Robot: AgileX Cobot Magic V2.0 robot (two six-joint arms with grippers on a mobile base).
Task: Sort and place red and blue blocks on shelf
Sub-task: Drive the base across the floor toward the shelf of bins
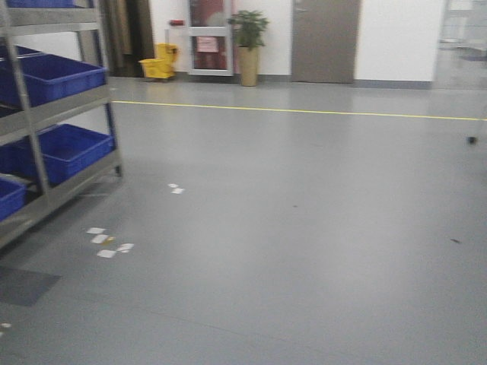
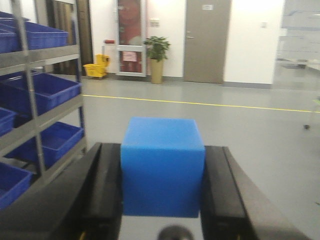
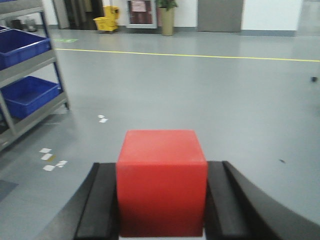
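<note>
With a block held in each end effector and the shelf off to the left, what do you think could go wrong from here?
The blue block in the left end effector and the red block in the right end effector are pinched on two sides only; either might slip.
The shelf is crowded with blue bins, so an arm could clip its frame or a bin.
</note>
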